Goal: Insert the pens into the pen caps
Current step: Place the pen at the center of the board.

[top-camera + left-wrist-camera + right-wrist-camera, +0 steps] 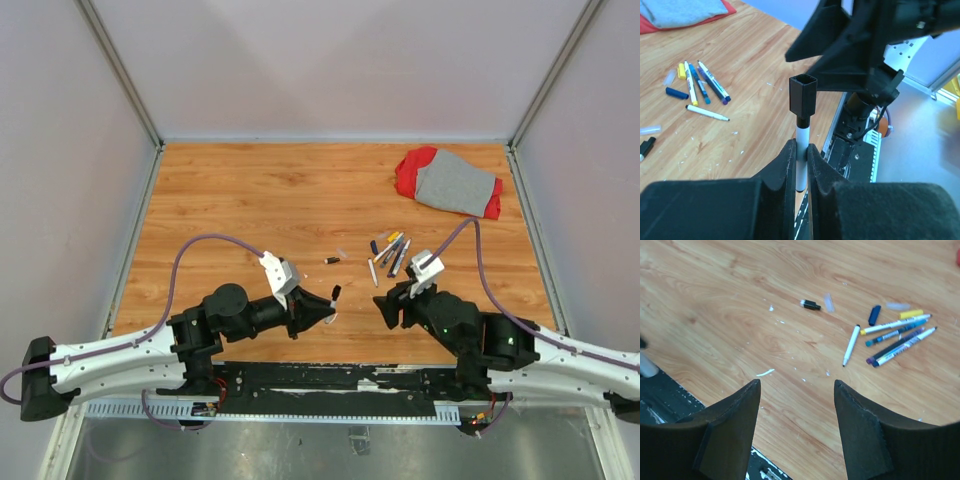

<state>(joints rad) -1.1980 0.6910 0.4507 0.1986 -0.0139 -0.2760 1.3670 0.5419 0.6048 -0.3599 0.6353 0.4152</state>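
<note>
Black cap sits on the white pen in the left claw.

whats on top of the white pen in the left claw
A black square plastic cap sits on the white-barrelled pen that the left claw pinches. The pen's upper end is hidden inside the cap.

White pen, black cap; red-grey cloth.

Left arm and right arm: black joints, long white links; purple cable loops to each white wrist camera mount; gripper fingers matte black, thick, wedge-shaped
</note>
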